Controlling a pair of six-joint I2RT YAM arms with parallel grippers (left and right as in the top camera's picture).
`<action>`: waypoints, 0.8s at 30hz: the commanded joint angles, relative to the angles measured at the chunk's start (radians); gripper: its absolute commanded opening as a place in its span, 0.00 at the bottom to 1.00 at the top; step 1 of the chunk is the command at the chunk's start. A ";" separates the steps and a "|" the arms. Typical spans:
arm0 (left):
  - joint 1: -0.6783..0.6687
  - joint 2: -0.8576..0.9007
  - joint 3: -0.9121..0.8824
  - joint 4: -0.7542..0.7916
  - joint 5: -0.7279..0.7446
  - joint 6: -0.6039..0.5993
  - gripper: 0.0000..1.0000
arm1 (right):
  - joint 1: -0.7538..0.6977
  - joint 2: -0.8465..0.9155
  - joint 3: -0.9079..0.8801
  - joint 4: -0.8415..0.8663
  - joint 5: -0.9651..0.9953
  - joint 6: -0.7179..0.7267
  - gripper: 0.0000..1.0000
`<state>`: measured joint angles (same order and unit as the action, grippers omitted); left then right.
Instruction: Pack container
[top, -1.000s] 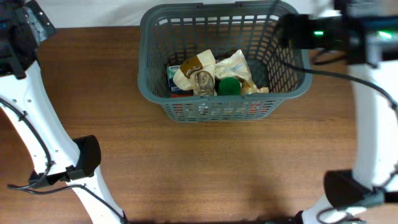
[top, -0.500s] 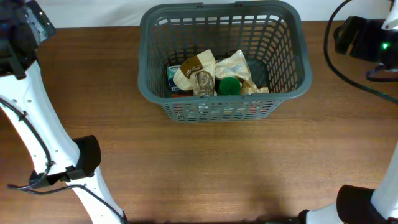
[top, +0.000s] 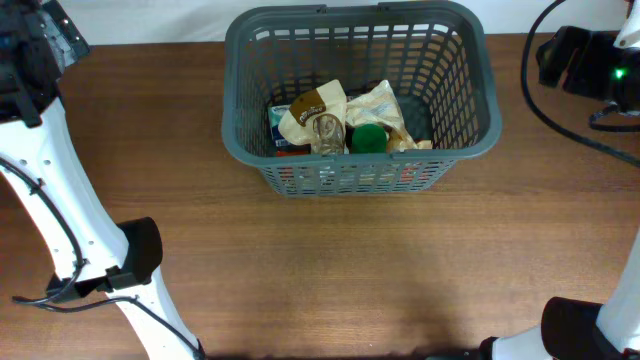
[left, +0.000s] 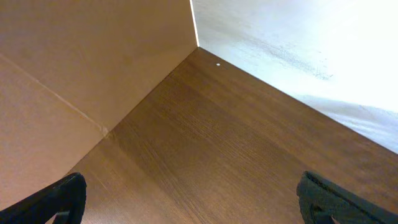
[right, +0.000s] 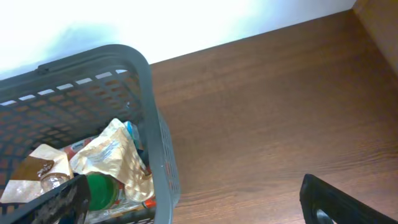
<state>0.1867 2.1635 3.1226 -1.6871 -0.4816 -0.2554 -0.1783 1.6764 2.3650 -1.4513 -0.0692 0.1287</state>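
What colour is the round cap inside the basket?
The round cap is bright green, clearest in the overhead view.

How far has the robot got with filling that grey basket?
Done: the container already holds several things, including crinkly beige bags and a green-capped item. In hand: nothing; the left tool and right tool are both open and empty. Left: no loose items show on the table, so packing looks about finished.

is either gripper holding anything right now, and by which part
Nothing is held. The left gripper and the right gripper both have their jaws wide open with nothing between them.
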 joint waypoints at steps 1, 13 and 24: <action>0.004 0.002 -0.001 0.000 0.000 -0.013 0.99 | -0.007 0.003 0.010 0.000 0.010 0.003 0.99; 0.004 0.002 -0.001 0.000 0.000 -0.013 0.99 | -0.007 0.003 0.010 0.000 0.010 0.003 0.99; 0.004 0.002 -0.001 0.000 0.000 -0.013 0.99 | -0.006 -0.043 0.010 0.000 0.010 0.003 0.99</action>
<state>0.1867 2.1635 3.1226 -1.6871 -0.4816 -0.2554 -0.1783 1.6760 2.3650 -1.4517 -0.0692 0.1284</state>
